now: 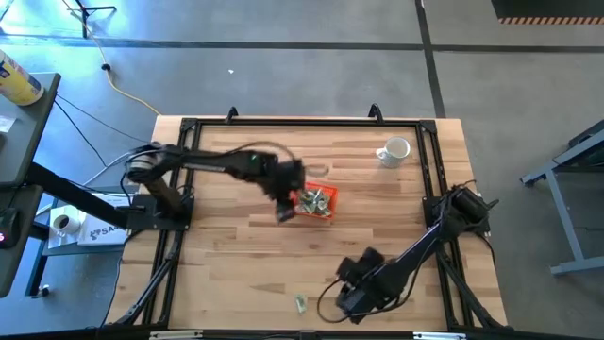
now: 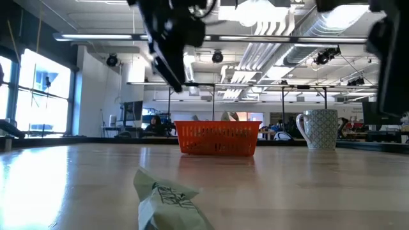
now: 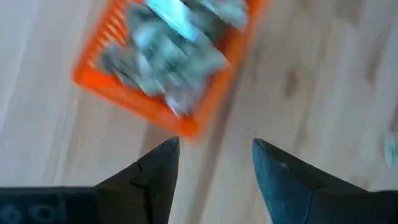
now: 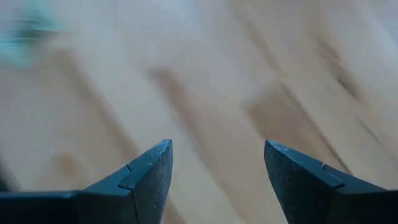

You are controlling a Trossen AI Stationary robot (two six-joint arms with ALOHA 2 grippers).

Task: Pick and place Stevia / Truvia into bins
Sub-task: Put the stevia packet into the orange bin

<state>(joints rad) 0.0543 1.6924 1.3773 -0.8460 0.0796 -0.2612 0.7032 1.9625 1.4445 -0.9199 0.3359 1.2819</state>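
Beside orange tray (image 1: 318, 201) of sachets (image 1: 317, 197), left claw (image 1: 286, 212) spread, empty; right claw (image 1: 346, 300) spread near stray sachet (image 1: 300, 303).

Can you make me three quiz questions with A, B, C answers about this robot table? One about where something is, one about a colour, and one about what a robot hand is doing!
1. Where is the lone sachet?
A. in the mug
B. on the table near the right end effector
C. on the floor

2. What colour is the tray?
A. orange
B. blue
C. black

3. What is the left end effector doing?
A. gripping the mug
B. clamped on the tray
C. open and holding nothing

Answers:
1 B, the high view shows it on the wood by that arm.
2 A, its walls look orange in the high view.
3 C, its wrist view shows only table between the parted fingers.
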